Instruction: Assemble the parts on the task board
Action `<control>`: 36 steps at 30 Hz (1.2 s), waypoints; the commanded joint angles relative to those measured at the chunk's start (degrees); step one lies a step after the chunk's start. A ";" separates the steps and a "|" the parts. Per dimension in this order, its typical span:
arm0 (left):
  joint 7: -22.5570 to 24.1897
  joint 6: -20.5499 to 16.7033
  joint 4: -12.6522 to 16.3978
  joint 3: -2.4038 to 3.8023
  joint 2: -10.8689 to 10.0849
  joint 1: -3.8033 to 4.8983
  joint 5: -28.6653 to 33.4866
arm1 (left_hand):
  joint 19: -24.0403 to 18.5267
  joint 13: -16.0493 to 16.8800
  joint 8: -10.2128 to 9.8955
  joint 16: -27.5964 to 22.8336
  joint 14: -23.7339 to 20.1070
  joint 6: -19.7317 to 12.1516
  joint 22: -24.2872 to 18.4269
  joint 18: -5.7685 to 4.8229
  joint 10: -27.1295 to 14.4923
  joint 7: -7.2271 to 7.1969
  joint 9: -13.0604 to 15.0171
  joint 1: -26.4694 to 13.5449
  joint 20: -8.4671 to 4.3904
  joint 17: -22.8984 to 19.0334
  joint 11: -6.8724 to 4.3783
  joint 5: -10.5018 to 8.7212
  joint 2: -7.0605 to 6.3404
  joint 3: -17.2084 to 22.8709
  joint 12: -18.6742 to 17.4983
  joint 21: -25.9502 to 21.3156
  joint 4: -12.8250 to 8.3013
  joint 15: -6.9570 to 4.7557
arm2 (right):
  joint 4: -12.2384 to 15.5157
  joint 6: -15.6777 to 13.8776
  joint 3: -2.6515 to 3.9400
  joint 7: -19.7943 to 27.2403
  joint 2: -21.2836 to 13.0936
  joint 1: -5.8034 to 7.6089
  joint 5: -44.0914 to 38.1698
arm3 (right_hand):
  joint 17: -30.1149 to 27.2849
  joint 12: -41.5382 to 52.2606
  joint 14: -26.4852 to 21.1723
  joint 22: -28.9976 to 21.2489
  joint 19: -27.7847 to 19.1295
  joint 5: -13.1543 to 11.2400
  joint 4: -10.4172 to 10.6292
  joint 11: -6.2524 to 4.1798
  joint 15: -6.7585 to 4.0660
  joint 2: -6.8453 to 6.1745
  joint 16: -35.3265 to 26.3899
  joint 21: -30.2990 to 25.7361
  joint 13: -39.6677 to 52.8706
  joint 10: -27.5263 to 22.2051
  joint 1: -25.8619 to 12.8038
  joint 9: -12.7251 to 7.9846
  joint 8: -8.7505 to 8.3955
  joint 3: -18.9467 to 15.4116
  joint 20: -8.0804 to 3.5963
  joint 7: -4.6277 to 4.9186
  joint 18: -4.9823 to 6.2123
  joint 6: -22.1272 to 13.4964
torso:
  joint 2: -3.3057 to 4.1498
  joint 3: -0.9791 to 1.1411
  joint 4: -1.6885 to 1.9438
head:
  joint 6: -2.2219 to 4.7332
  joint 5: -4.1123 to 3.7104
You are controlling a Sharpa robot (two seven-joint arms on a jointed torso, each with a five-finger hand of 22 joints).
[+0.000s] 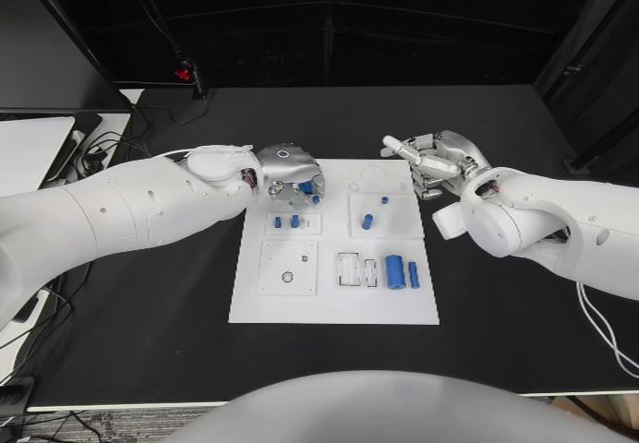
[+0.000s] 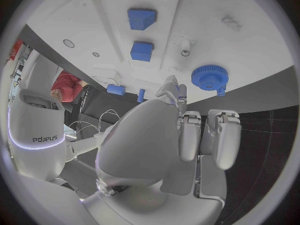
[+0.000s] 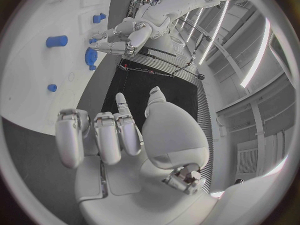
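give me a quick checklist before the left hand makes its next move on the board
1. Left hand over the far left corner of the task board: ok.
2. Blue gear in front of its fingers: ok.
3. Gear gripped by the left hand: no.
4. Right hand empty, at the board's far right edge: ok.
5. Large blue cylinder lying free on the board, away from both hands: ok.

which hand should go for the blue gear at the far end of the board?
Left, probably. The left hand hovers right over the blue gear, fingers pointing toward it. The right hand sits off the task board beyond its far right corner, holding nothing.
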 commanded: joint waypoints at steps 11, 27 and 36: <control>0.52 -1.97 2.65 0.03 -2.84 1.90 -0.39 | 5.97 -0.10 -0.04 0.05 6.09 0.60 15.05 -0.36 0.55 -0.01 0.05 -1.29 -0.41 15.10 -0.20 0.10 -0.10 0.46 -0.63 0.18 0.01 -0.37 | 0.03 0.12 0.03 0.05 -0.20 0.07 0.09 | 15.09 0.14 6.16 13.04 2.01 0.19 0.00 -0.21 -0.10 0.62 0.14 -0.31 15.08 6.17 0.07 -0.06 0.43 -0.56 -0.18 -0.11 0.25 -0.24 | 0.02 0.01 0.07 | 0.00 0.23; -0.93 -0.19 5.52 0.02 -6.67 2.47 -0.38 | 5.97 -0.10 -0.22 0.05 6.09 0.72 15.05 -0.36 0.67 -0.03 0.04 -1.78 -0.43 15.10 -0.21 0.02 0.06 0.77 -0.91 0.18 0.03 -0.40 | -0.05 0.04 0.03 0.00 -0.27 0.05 0.08 | 15.09 0.14 6.16 13.04 2.01 0.19 0.00 -0.21 -0.10 0.62 0.14 -0.31 15.08 6.17 0.07 -0.06 0.43 -0.56 -0.18 -0.11 0.25 -0.24 | -0.03 0.00 0.04 | 0.00 0.57; -1.92 1.57 6.53 0.02 -8.48 2.65 -0.38 | 5.97 -0.11 -0.40 0.05 6.09 0.65 15.05 -0.36 0.62 -0.02 0.01 -2.05 -0.44 15.10 -0.19 -0.12 0.06 0.94 -1.13 0.18 0.02 -0.40 | -0.03 -0.02 0.02 0.01 -0.33 0.01 0.08 | 15.09 0.14 6.16 13.04 2.01 0.19 0.00 -0.21 -0.10 0.62 0.14 -0.31 15.08 6.17 0.07 -0.06 0.43 -0.56 -0.18 -0.11 0.25 -0.24 | -0.03 0.02 -0.01 | 0.00 0.75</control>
